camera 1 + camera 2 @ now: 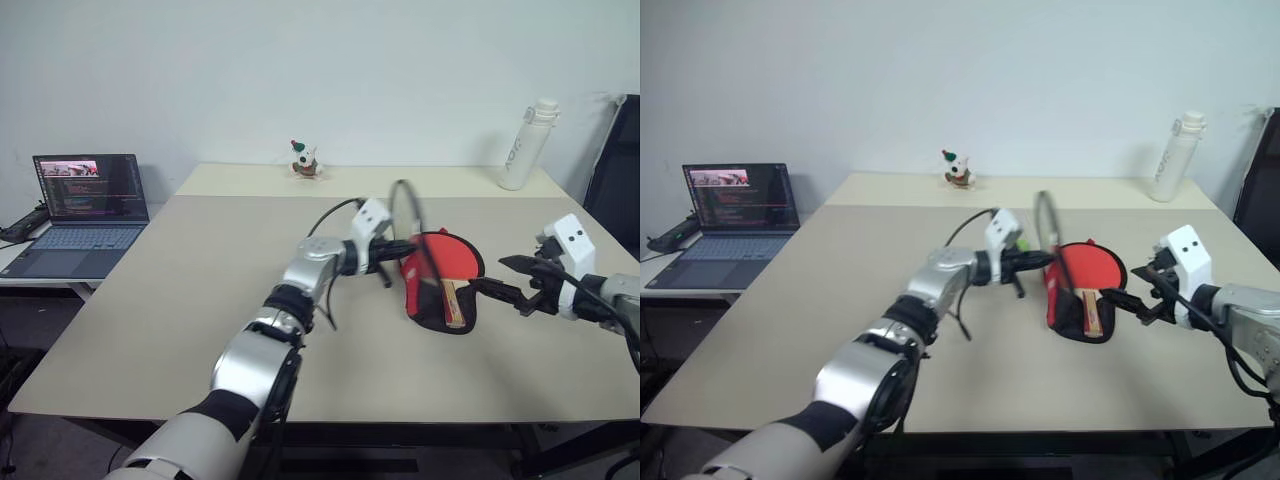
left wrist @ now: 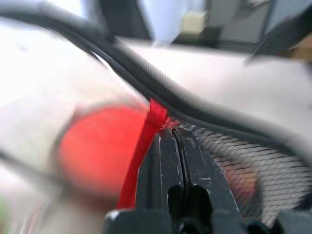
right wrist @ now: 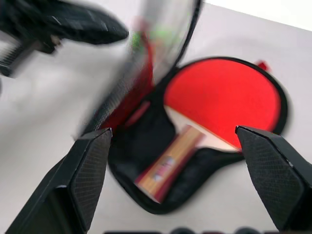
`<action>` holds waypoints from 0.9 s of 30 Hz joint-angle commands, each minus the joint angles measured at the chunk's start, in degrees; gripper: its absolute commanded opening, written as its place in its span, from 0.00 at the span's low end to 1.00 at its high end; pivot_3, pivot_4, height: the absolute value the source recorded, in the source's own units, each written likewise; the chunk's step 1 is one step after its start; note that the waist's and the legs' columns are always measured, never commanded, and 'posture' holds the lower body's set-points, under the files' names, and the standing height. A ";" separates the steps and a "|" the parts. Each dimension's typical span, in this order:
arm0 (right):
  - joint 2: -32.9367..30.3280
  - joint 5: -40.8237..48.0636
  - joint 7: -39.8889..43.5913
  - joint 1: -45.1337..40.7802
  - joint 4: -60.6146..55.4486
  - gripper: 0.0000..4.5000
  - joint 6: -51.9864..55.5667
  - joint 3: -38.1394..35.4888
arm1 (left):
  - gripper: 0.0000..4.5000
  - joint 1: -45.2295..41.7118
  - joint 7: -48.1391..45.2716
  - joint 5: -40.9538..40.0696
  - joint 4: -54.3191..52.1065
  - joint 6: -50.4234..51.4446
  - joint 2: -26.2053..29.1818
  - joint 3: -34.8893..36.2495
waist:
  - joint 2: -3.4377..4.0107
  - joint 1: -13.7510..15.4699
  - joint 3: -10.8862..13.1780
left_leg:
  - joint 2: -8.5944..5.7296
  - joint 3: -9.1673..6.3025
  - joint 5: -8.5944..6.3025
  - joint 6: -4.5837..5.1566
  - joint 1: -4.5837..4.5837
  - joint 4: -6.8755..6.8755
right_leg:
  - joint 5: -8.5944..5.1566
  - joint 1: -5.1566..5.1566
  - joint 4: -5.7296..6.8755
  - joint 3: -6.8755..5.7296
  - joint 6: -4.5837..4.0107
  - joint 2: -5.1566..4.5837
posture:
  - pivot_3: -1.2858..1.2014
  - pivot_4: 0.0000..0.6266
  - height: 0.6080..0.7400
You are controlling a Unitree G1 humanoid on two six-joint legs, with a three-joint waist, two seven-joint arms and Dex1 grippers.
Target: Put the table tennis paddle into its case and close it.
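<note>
The table tennis paddle point(image 1: 455, 255) lies red face up inside the open case point(image 1: 425, 318), its wooden handle point(image 3: 168, 161) pointing toward the table's near edge. The case's lid point(image 1: 405, 215) stands raised on its left side, black rim up. My left gripper point(image 1: 408, 248) is shut on nothing, by the lid's red edge point(image 2: 146, 141), beside the black mesh point(image 2: 234, 156). My right gripper point(image 1: 488, 273) hovers just right of the case, open, with nothing between its fingers point(image 3: 92, 170). The paddle shows beyond them in the right wrist view.
An open laptop point(image 1: 90, 200) sits on a lower side table at the left. A white bottle point(image 1: 527, 143) stands at the table's back right, a small toy figure point(image 1: 305, 160) at the back middle. A dark chair point(image 1: 615, 170) is at the right edge.
</note>
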 commanded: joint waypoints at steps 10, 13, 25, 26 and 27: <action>7.23 -3.04 -10.44 -5.92 9.76 1.00 1.80 -1.96 | 0.00 10.73 -7.67 -3.53 -17.25 4.82 9.21 1.21 | 0.05 -1.28 -0.01 | 0.23 0.27 0.02 0.00 0.27 -0.05 | 0.01 -0.10 0.25 0.29 -0.01 0.23 | 0.52 0.24 1.00; 10.43 -6.29 -12.94 -9.52 17.14 1.00 -1.05 -0.17 | 0.00 16.52 -8.14 -5.61 -26.45 10.43 13.78 1.92 | 0.04 -1.13 -0.01 | 0.21 0.30 0.05 0.01 0.26 -0.02 | 0.11 -0.10 0.26 0.38 -0.18 0.21 | 0.52 0.24 1.00; 16.55 -16.79 -10.06 -17.79 40.55 1.00 -14.60 9.17 | 0.00 31.28 -4.64 -16.35 -55.96 29.69 24.12 5.80 | 0.05 -0.39 -0.01 | 0.22 0.28 0.05 0.02 0.19 -0.02 | 0.12 -0.10 0.20 0.35 -0.19 0.04 | 0.52 0.24 1.00; 17.20 -17.21 -9.49 -18.11 42.09 1.00 -15.24 9.72 | 0.00 32.26 -4.34 -16.75 -57.27 30.45 24.85 6.10 | 0.05 -0.37 -0.01 | 0.21 0.29 0.05 0.02 0.19 -0.01 | 0.12 -0.10 0.20 0.35 -0.19 0.04 | 0.52 0.24 1.00; 17.64 -17.76 -8.90 -18.33 43.25 1.00 -15.91 10.27 | 0.00 32.90 -3.98 -17.04 -58.13 31.02 25.37 6.24 | 0.05 -0.44 -0.01 | 0.21 0.30 0.05 0.02 0.20 0.00 | 0.12 -0.10 0.21 0.35 -0.19 0.03 | 0.52 0.24 1.00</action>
